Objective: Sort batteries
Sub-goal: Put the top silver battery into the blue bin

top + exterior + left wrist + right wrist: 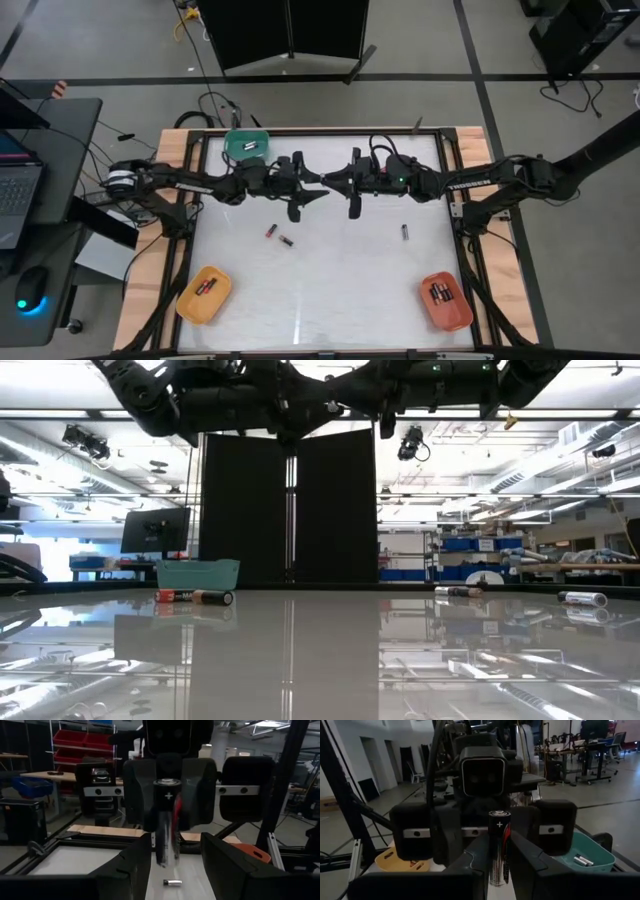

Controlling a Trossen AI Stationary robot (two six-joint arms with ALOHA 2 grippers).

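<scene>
A black battery with a red band (499, 845) stands upright, plus end up, between the fingers of my right gripper (499, 870), which is shut on it high over the table's middle (335, 186). My left gripper (175, 845) faces it from the left (313, 196), open, with its fingers wider than the battery (167, 820). Three loose batteries lie flat on the table (271, 231), (286, 241), (405, 232). More batteries lie in the green tray (246, 146), the yellow tray (204, 294) and the orange tray (446, 300). My right gripper pinches the battery between its two fingers on the lower half of its side wall (498, 862). The fingers come level from the table's right, across the battery. The battery is lifted clear of the table and upright, with its plus end (499, 815) above the fingers.
The green tray sits at the far left of the white table top, the yellow tray at the near left corner and the orange tray at the near right corner. A wooden frame (170, 250) borders the table. The low view shows loose batteries (195, 598), (582, 598) below both raised arms.
</scene>
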